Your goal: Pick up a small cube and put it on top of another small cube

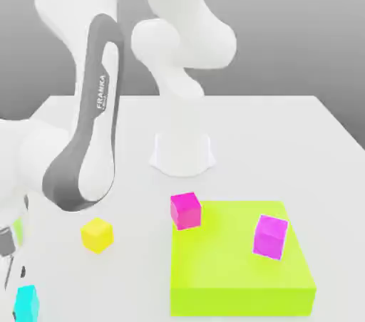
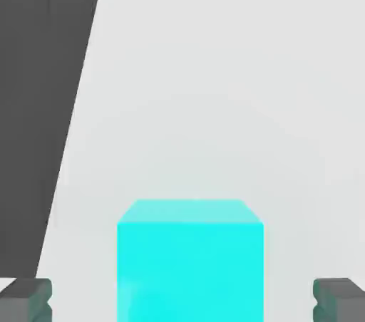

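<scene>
**Hand down over the cyan cube, fingers not touching it**

Exterior view first. The white Franka arm (image 1: 85, 149) swoops down from the upper left of the frame and runs off the left edge, with its base (image 1: 182, 153) planted on the white worktop (image 1: 285, 135) around the middle. The small cyan cube (image 1: 27, 303) sits way down in the bottom left corner, right at the worktop's near edge. The hand (image 1: 8, 271) comes in at the left edge just above that cube, and it's mostly cropped there, so this view says very little about the fingers. The small yellow cube (image 1: 97, 234) is up and to the right of the cyan one, sitting apart from it on bare worktop. A big flat lime-green block (image 1: 239, 260) takes up the lower right. One magenta cube (image 1: 185, 210) sits at its upper left corner, and a second magenta cube (image 1: 271, 236) stands on top of the block toward its right side.

Hand view now. The cyan cube (image 2: 189, 260) sits bottom centre, resting on the pale worktop (image 2: 228, 85). The two grey fingertips (image 2: 26, 299) peek in at the bottom left and bottom right corners, so the hand (image 2: 182, 300) is spread with the cube between the fingers. There's a clear strip of worktop on each side of the cube, so no pinch. A dark strip (image 2: 36, 100) beyond the worktop's edge runs down the left side.
</scene>
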Controlling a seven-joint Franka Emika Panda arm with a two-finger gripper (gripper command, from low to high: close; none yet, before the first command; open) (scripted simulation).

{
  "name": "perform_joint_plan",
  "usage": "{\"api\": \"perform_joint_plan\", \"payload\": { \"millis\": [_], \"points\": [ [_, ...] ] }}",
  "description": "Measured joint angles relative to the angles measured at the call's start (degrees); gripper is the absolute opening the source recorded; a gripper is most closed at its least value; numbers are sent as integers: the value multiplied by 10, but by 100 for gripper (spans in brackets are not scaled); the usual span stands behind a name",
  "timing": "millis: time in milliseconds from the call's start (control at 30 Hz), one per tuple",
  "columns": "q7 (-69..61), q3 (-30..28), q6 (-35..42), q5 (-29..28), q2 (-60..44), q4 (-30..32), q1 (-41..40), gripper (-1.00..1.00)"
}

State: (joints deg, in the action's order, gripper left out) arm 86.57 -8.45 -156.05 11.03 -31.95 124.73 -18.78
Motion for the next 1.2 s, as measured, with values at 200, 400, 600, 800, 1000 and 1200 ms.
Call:
{"api": "perform_joint_plan", "payload": {
  "millis": [200, 400, 600, 800, 1000, 1200],
  "points": [
    [0, 0, -1, 0, -1, 0, 0, -100],
    [38, -17, 57, -4, 106, 49, 15, -100],
    [145, -22, 48, 33, 220, 169, 29, -100],
    [328, -31, 27, -31, 335, 297, 32, -100],
    [498, -10, -16, -134, 377, 384, -13, -100],
    [464, 8, -118, -81, 271, 382, -16, 100]
  ]
}}
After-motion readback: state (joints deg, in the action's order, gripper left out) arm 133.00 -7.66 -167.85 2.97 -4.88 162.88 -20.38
